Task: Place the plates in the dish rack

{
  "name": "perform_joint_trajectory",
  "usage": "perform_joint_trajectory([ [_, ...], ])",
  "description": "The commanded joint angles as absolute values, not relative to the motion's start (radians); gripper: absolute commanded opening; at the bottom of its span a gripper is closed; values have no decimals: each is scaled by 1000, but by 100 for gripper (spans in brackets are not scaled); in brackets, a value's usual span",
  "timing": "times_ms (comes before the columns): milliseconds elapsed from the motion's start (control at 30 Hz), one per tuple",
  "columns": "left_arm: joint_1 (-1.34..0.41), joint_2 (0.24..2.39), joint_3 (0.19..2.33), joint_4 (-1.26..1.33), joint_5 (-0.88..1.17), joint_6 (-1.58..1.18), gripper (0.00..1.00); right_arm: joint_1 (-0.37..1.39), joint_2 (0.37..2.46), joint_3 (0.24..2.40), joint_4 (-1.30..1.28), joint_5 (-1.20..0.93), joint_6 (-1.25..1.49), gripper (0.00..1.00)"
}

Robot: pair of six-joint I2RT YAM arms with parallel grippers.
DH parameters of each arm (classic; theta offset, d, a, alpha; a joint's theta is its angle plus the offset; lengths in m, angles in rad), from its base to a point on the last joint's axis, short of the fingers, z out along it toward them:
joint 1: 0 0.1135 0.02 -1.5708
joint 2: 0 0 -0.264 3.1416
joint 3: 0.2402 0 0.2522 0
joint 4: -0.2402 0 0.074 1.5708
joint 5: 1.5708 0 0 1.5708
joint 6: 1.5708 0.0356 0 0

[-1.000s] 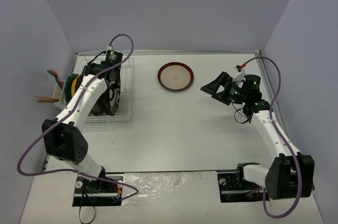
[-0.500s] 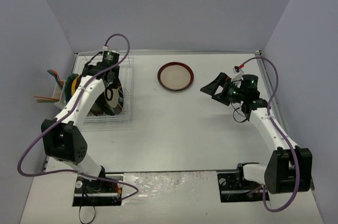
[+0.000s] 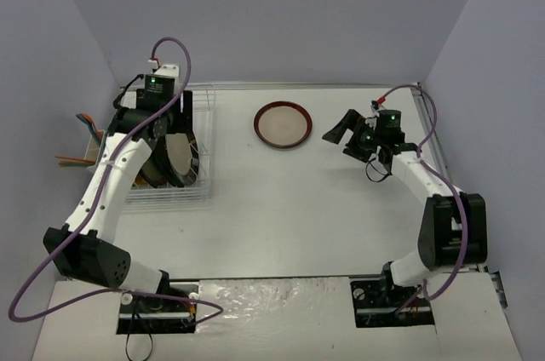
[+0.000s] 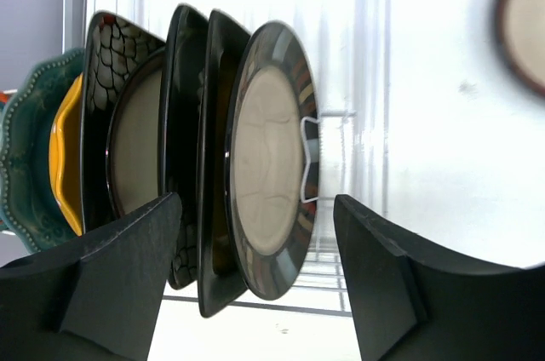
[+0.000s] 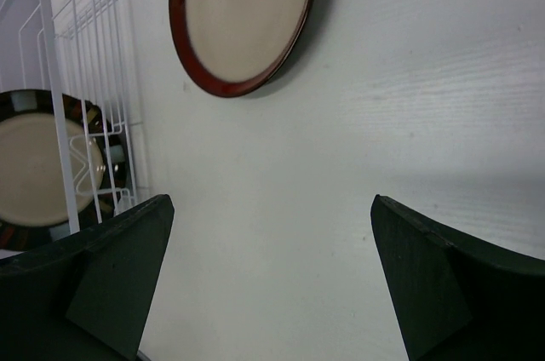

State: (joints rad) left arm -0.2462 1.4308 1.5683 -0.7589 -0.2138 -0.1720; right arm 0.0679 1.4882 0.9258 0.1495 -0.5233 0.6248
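Observation:
Several plates stand on edge in the white wire dish rack (image 3: 186, 189) at the left. In the left wrist view the front one is dark-rimmed with a pale centre (image 4: 271, 157). Behind it stand black plates (image 4: 183, 123), an orange-yellow one (image 4: 66, 157) and a teal scalloped one (image 4: 25, 148). My left gripper (image 4: 257, 203) hangs open above them, its fingers either side of the front plate's rim and clear of it. A red-rimmed plate (image 3: 283, 123) lies flat on the table. My right gripper (image 3: 341, 129) is open and empty just right of that plate (image 5: 243, 16).
A small cup with utensils (image 3: 85, 135) hangs on the rack's left side. The rack's wire end (image 5: 85, 54) shows in the right wrist view. Walls close in the table on three sides.
My left gripper has opened and let go of the dark-rimmed plate, which now stands in the rack, and has drawn back. My right arm has lowered its gripper beside the red-rimmed plate.

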Motion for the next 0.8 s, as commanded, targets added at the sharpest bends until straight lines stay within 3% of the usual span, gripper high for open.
perform_joint_trajectory([
  [0,-239,1327,1643,-759,-140,-214,74,104,1627,1058,234,-433,601,97],
  [300,-235,1128,1487,-777,-63,-290,93,157,1924,1265,322,-463,621,92],
  [567,-233,1002,1321,-833,-46,-326,93,213,2103,1414,312,-381,655,80],
  [767,-232,964,1271,-847,-5,-358,93,222,2179,1465,307,-323,702,63],
])
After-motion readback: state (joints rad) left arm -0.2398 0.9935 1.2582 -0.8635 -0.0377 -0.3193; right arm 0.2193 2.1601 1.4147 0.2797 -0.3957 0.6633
